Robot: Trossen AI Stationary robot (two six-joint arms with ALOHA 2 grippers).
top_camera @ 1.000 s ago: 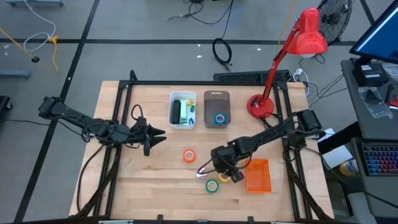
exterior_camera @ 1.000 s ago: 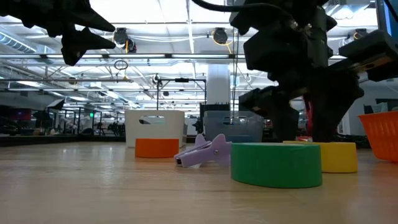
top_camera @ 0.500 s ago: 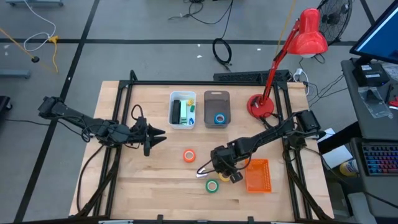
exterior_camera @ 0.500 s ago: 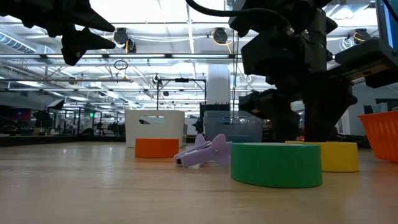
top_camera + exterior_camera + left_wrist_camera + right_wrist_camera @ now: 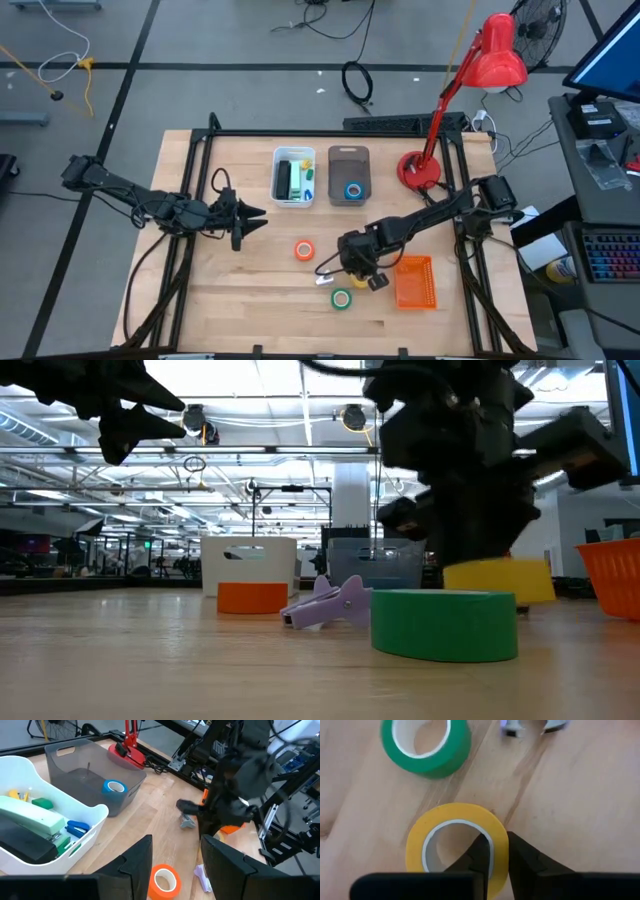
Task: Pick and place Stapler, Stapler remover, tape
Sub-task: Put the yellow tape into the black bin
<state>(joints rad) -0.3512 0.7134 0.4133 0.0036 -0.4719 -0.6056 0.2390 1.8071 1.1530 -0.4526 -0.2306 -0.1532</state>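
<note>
Over the pale wooden worktop, seen from above, the right gripper (image 5: 357,276) sits near the front edge beside the ribbed orange basket (image 5: 414,282), with the green tape ring (image 5: 342,298) just in front. The left gripper (image 5: 250,218), open, waits toward the left edge. The orange ring (image 5: 304,250) lies mid-table; the blue ring (image 5: 353,191) rests in the smoky translucent bin (image 5: 348,158) beside the white bin (image 5: 293,200).

At table height, the yellow ring (image 5: 498,579) hangs clear of the wood, where a second ago it sat flat. The lilac plastic remover (image 5: 327,603) lies left of the green ring.

From the left wrist, a stapler (image 5: 30,822) lies among other things in the white bin.

From the right wrist, the dark fingers (image 5: 479,854) pinch the yellow ring's wall, one inside, one outside.
</note>
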